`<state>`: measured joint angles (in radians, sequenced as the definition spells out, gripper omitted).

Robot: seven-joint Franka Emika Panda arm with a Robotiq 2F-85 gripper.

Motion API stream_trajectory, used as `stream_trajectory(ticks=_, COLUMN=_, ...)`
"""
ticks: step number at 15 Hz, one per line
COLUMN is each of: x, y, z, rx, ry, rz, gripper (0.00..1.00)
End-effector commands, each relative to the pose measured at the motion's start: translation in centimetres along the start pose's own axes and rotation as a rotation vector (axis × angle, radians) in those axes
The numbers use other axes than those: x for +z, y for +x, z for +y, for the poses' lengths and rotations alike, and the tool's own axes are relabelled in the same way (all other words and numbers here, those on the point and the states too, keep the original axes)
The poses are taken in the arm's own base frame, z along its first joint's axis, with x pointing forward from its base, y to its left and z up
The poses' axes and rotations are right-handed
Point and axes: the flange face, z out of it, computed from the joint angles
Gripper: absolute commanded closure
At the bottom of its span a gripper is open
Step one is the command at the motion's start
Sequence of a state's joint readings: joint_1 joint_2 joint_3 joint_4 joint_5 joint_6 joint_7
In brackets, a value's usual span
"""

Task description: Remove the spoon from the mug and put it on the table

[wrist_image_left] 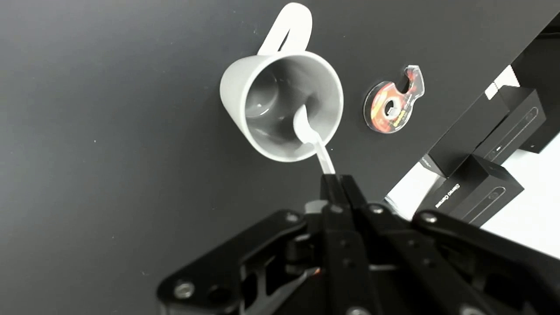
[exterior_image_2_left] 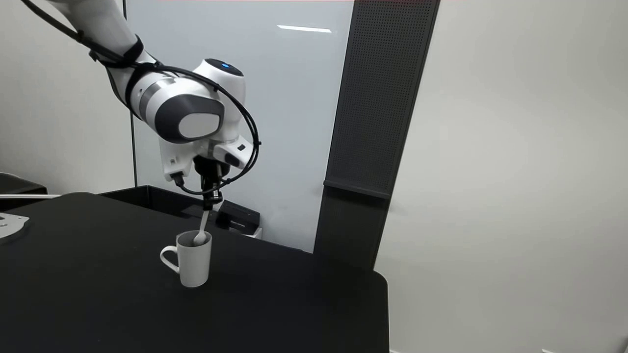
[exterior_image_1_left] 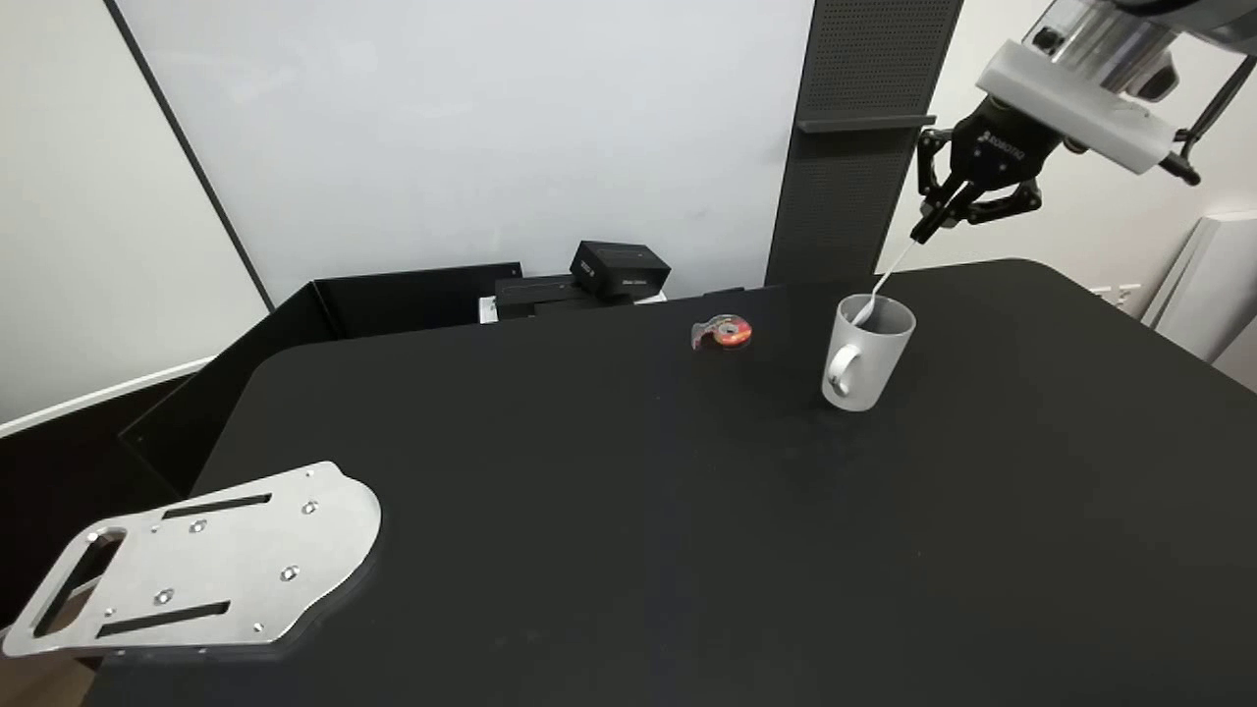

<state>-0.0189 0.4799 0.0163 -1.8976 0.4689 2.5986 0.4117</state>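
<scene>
Spotter: Matte black counter (exterior_image_1_left: 589,511), white wall panel (exterior_image_1_left: 471,147) behind it. From your seat, which way does the spoon (wrist_image_left: 312,137) lie?

Operator: Straight out from my end effector (wrist_image_left: 340,177), bowl foremost. Its long axis slants steeply down, with the bowl in the mouth of the white mug (exterior_image_1_left: 874,363) standing upright on the counter. How far below the rim its tip sits, I can't judge.

Spotter: And your grip?

Operator: Clenched on the spoon's handle. The fingers (wrist_image_left: 331,188) are drawn together, the thin white shaft coming out between them, and they sit above the mug, apart from it. How much handle is tucked up inside is hidden from me.

Spotter: What does the next move turn on?

Operator: That slant, I'd say. I'd draw up along the spoon until the bowl clears the rim, then swing out and lay it on the counter. Sideways too soon could hook the rim and tip the mug.

Spotter: Farther off?

Operator: Near the mug, a clear plastic tape dispenser (wrist_image_left: 379,110) with an orange label; past the counter's edge, a black stereo camera box (wrist_image_left: 472,190). Neither looks likely to bother me.
</scene>
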Motion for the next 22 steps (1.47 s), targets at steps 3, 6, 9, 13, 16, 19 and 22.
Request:
stream_trajectory(ticks=3, x=-4.9, y=-0.8, z=-2.7, rx=0.018, ry=-0.013, rz=0.037, gripper=0.99)
stream_trajectory(ticks=6, x=-7.2, y=-1.4, z=-3.7, rx=0.016, ry=-0.007, rz=0.057, gripper=0.99)
stream_trajectory(ticks=9, x=-8.8, y=-2.7, z=-3.7, rx=0.006, ry=-0.005, rz=0.015, gripper=0.99)
stream_trajectory(ticks=13, x=-9.1, y=-4.9, z=-2.1, rx=-0.012, ry=-0.025, rz=-0.084, gripper=0.99)
stream_trajectory(ticks=16, x=-7.9, y=-6.3, z=0.7, rx=-0.005, ry=-0.028, rz=-0.179, gripper=0.99)
stream_trajectory(ticks=19, x=-6.2, y=-6.1, z=4.3, rx=-0.006, ry=0.013, rz=-0.236, gripper=0.99)
stream_trajectory(ticks=22, x=-4.2, y=-4.4, z=8.4, rx=-0.058, ry=0.082, rz=-0.254, gripper=0.99)
